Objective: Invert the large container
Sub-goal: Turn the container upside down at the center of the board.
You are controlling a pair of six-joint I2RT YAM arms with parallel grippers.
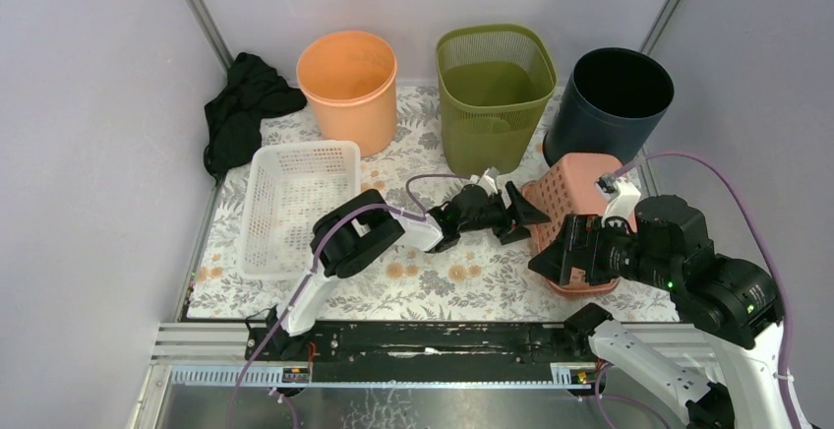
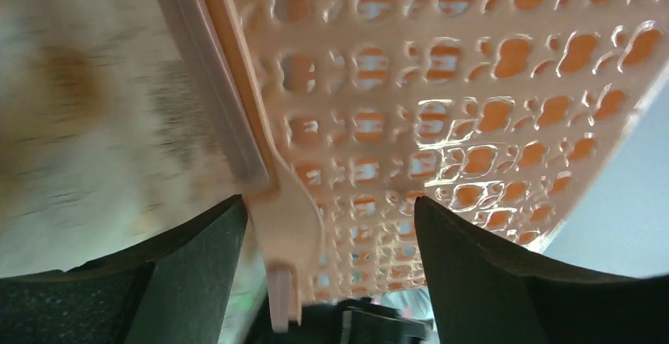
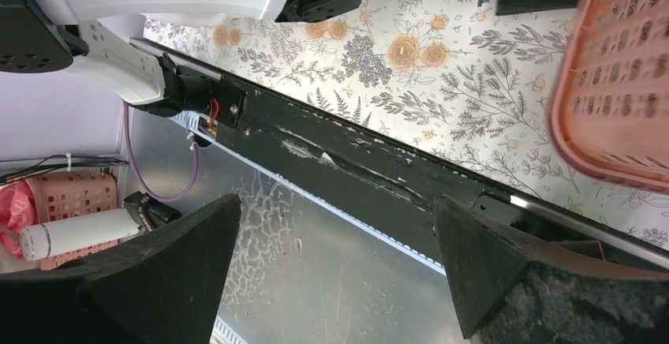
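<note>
Pink basket (image 1: 578, 185) sits centre right on a floral bench (image 1: 433, 281). Left pincer (image 1: 526, 217) spread beside it; right pincer (image 1: 563, 257) overlaps its lower edge.

Green bin (image 1: 495, 94) & dark bin (image 1: 612, 104) block behind pink basket (image 1: 575, 181).

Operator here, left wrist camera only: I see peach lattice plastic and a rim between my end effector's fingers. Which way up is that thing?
Observer: From above, the peach perforated plastic basket looks base-up, with its wider rim toward the floral tablecloth. I can't tell whether it sits flat.
Operator: Where is the right end effector?
Observer: The right end effector is open and empty, close to the basket's near side.
Operator: What's behind the basket?
Observer: A dark round plastic bin stands upright just behind it.
</note>
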